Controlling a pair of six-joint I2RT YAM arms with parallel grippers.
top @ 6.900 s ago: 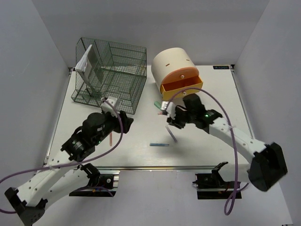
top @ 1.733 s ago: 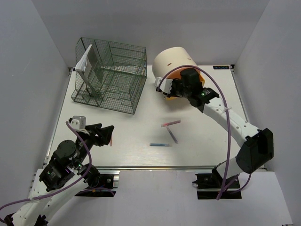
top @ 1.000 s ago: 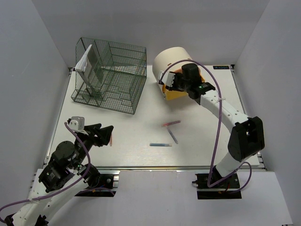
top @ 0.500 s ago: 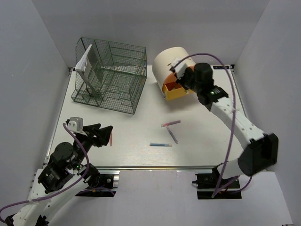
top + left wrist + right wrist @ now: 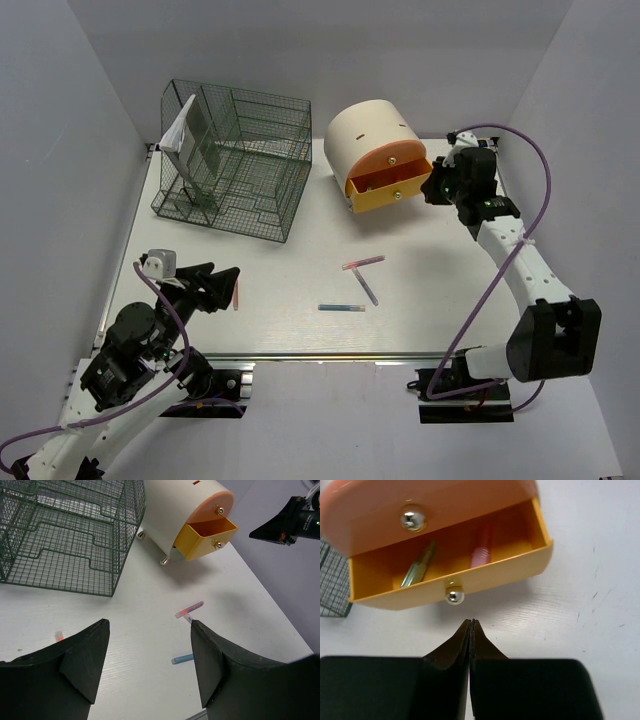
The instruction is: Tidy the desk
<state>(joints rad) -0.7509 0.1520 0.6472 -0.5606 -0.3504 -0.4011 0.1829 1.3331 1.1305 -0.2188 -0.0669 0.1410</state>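
The white desk (image 5: pixel 300 215) holds loose pens: a pink one (image 5: pixel 363 263), a clear purple one (image 5: pixel 368 290) and a blue one (image 5: pixel 340 307) at the middle, and a short red one (image 5: pixel 236 297) at the left. My left gripper (image 5: pixel 222 285) is open and empty, high over the desk's near left. Through its fingers (image 5: pixel 148 630) I see the pink pen (image 5: pixel 189 609) and blue pen (image 5: pixel 182 658). My right gripper (image 5: pixel 432 188) is shut, just right of the open orange drawer (image 5: pixel 388 185). Its tips (image 5: pixel 471 622) sit just short of the drawer knob (image 5: pixel 454 596).
The cream cylindrical drawer unit (image 5: pixel 365 135) stands at the back; its drawer holds a green pen (image 5: pixel 417 570) and a pink pen (image 5: pixel 482 550). A dark green wire rack (image 5: pixel 235 160) with a white folded paper (image 5: pixel 178 130) stands at the back left. A silver rail (image 5: pixel 330 353) runs along the near edge.
My right gripper has swung from over the drawer front to the right of the drawer unit and faces the drawer. The left arm and the pens have stayed still over the last second.
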